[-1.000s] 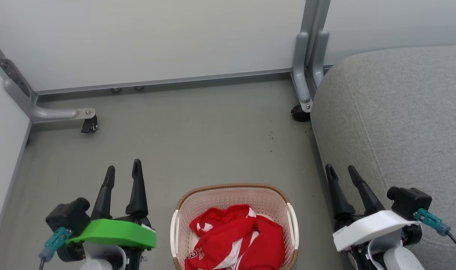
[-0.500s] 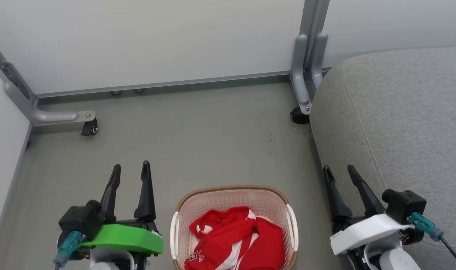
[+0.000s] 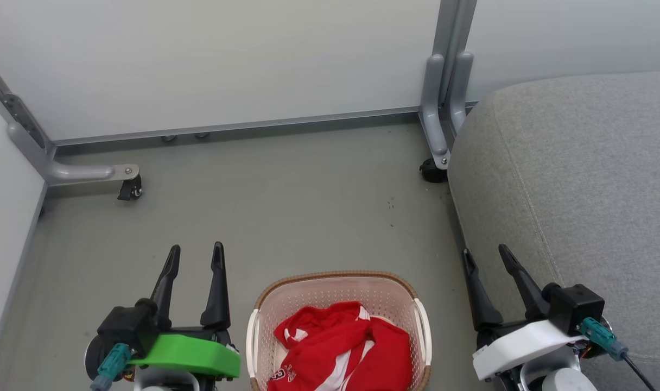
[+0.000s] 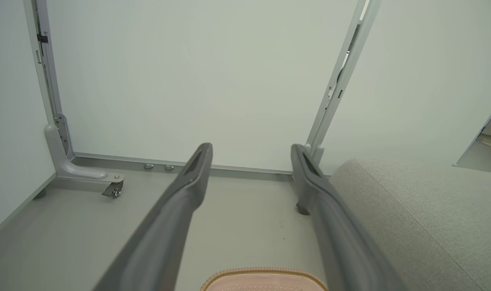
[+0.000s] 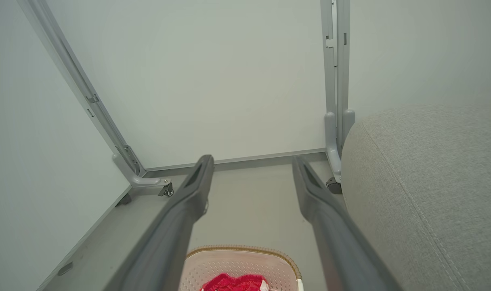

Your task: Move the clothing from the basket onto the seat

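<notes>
While the clothing (image 3: 341, 353) lies bunched in the basket (image 3: 338, 276), neither claw touches it. Red fabric, white stripe trim, a white numeral at the lower left of the heap. It covers the near part of the basket's bottom; the far part shows bare perforated plastic. Upright on the grey floor (image 3: 286, 206), the basket has its brown woven-look rim uppermost and a white handle on each side. Its near end is cut off by the bottom edge of the head view.

Just beside the basket on its left, the left gripper (image 3: 195, 247) has a green-capped wrist, its jaws apart and pointing away from the robot, with nothing between them. Left wrist view — both fingers (image 4: 181, 202) are spread wide over bare floor, and an arc of basket rim sits at the bottom edge between them.

On the basket's other side, the right gripper (image 3: 483, 250) has a white-capped wrist, its jaws likewise apart and empty, with the tips over the line where the floor meets the seat (image 3: 579, 179). Right wrist view — a patch of the red cloth shows in the basket, low between the fingers.

At the right, the seat is a large grey upholstered cushion with a rounded corner and a stitched seam, near the basket but apart from it.

Pale partition panels (image 3: 227, 60) on grey metal frames close the far and left sides. One castor (image 3: 128, 191) stands at the far left, and a second castor (image 3: 432, 172) just beside the seat's far corner.
</notes>
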Available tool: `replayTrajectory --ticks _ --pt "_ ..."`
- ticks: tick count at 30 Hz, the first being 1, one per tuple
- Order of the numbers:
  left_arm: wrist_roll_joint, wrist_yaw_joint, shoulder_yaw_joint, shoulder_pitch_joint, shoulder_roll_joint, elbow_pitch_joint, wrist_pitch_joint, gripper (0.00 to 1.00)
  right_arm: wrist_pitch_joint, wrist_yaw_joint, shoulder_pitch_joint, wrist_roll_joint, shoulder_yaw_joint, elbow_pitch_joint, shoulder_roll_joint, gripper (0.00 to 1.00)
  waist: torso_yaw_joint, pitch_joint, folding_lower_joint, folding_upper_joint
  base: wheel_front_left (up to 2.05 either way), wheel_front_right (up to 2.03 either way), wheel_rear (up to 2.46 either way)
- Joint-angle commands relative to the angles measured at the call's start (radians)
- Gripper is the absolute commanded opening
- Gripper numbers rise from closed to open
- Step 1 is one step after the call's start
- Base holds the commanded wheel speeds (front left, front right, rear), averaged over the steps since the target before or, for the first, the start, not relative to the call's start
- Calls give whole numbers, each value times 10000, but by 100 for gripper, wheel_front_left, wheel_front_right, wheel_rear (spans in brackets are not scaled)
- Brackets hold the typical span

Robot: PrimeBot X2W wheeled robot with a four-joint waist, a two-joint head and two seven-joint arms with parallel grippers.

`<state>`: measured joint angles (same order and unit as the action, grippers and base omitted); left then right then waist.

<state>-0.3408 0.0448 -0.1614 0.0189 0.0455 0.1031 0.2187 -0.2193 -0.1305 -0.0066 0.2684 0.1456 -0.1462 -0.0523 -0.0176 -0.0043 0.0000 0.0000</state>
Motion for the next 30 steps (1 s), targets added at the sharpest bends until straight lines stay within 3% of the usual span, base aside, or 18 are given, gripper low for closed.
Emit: replayTrajectory --ticks 1,22,30 --pt "273 22 12 -58 65 -47 94 100 -93 -3 15 -225 25 36 -23 100 -3 -4 0 0 0 0 0" --pt "1781 -110 -149 -212 79 -44 492 100 -482 -4 122 -1466 85 169 5 100 -75 -81 0 0 0 0 0" --pt "1685 -113 -159 -257 78 11 463 100 -468 -4 162 -1359 57 124 8 100 -41 -117 0 0 0 0 0"
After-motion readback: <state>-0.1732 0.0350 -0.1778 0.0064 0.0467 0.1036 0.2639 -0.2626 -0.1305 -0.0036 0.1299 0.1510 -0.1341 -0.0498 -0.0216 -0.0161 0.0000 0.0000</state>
